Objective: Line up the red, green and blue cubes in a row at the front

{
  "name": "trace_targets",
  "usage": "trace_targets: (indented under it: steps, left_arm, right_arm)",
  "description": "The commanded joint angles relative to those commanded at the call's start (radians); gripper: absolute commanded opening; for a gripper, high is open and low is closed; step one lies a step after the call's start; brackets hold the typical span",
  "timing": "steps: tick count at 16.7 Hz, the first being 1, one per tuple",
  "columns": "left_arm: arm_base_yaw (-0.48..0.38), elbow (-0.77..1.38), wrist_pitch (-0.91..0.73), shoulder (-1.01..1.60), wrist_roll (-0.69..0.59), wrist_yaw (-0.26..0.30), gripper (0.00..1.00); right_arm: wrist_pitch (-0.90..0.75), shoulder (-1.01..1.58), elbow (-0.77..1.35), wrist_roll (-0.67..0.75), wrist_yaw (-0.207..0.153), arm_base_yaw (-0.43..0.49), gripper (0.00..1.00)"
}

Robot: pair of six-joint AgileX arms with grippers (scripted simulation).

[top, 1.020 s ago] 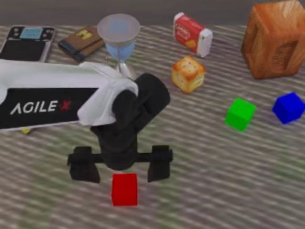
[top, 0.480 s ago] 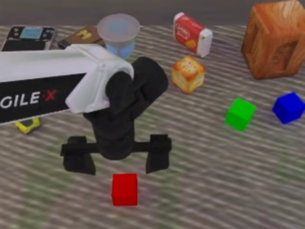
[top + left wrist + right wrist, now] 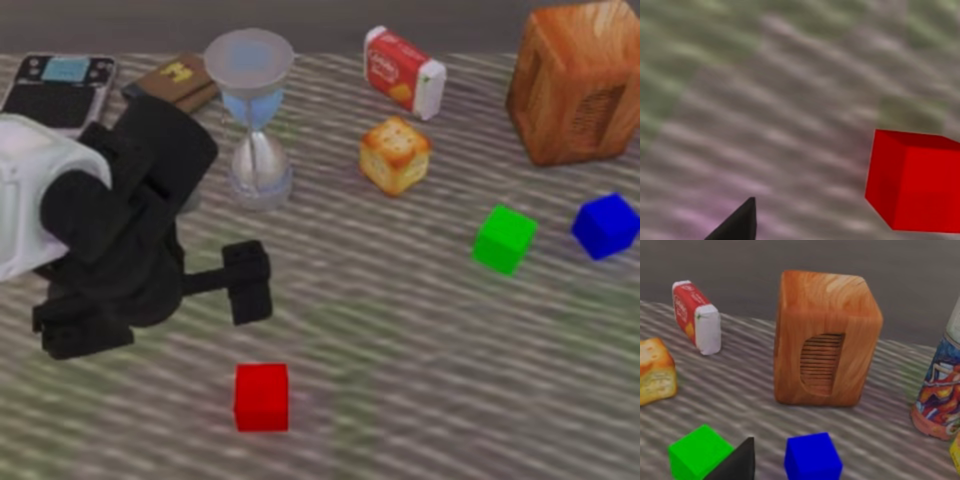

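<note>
The red cube (image 3: 261,397) sits alone near the front, left of centre, and shows large in the left wrist view (image 3: 915,182). My left gripper (image 3: 165,308) hangs open and empty behind and to the left of it, apart from it; one dark fingertip (image 3: 740,225) shows in its wrist view. The green cube (image 3: 504,239) and the blue cube (image 3: 605,226) rest side by side at mid-right. My right arm is outside the top view. Its gripper (image 3: 800,475) looks open, with one fingertip (image 3: 742,465) between the green cube (image 3: 697,452) and the blue cube (image 3: 812,457).
An hourglass (image 3: 255,110), a toast-textured cube (image 3: 395,153) and a red-and-white packet (image 3: 404,72) stand at the back. A big wooden block (image 3: 580,80) fills the back right. A book (image 3: 175,85) and a dark device (image 3: 60,85) lie back left. A colourful can (image 3: 940,390) stands beside the block.
My left arm has drawn back to the left and turned, carrying its open gripper away from the red cube. The hourglass now shows. No cube has moved.
</note>
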Motion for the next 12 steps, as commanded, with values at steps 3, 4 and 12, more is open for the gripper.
trace_targets:
  steps: [3, 4, 12]
  left_arm:
    - [0.115, -0.184, 0.126, -0.260, 0.053, -0.004, 1.00]
    - [0.156, -0.252, 0.172, -0.357, 0.079, -0.005, 1.00]
    - [0.439, -0.738, 0.531, -1.062, 0.385, 0.002, 1.00]
  right_arm:
    - [-0.160, 0.311, 0.257, -0.086, 0.002, 0.039, 1.00]
    - [-0.218, 0.429, 0.348, -0.117, 0.003, 0.053, 1.00]
    - [-0.683, 1.365, 1.044, -0.359, 0.005, 0.165, 1.00]
